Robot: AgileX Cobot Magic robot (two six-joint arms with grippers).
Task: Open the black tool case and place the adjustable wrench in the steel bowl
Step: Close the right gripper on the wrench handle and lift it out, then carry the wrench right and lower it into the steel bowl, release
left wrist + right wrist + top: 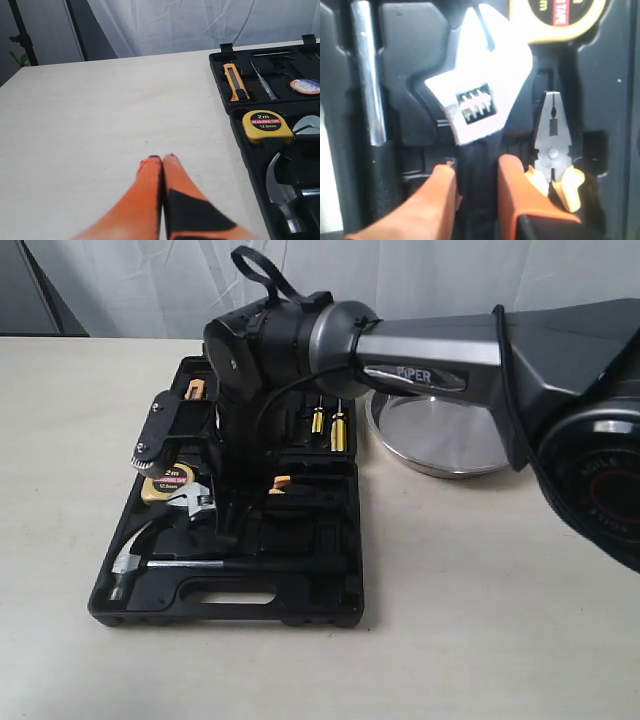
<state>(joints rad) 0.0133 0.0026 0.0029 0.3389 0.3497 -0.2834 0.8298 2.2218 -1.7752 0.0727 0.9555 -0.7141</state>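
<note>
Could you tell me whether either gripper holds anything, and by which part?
Left gripper holds nothing. Right fingers flank the handle of the adjustable wrench, below its head; clamping cannot be told.

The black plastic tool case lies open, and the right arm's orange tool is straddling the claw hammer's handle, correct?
Not the hammer. The right wrist view shows the orange tool straddling the black handle of the silver-headed adjustable wrench; the silver claw hammer lies untouched beside it. The black plastic tool case does lie open.
</note>
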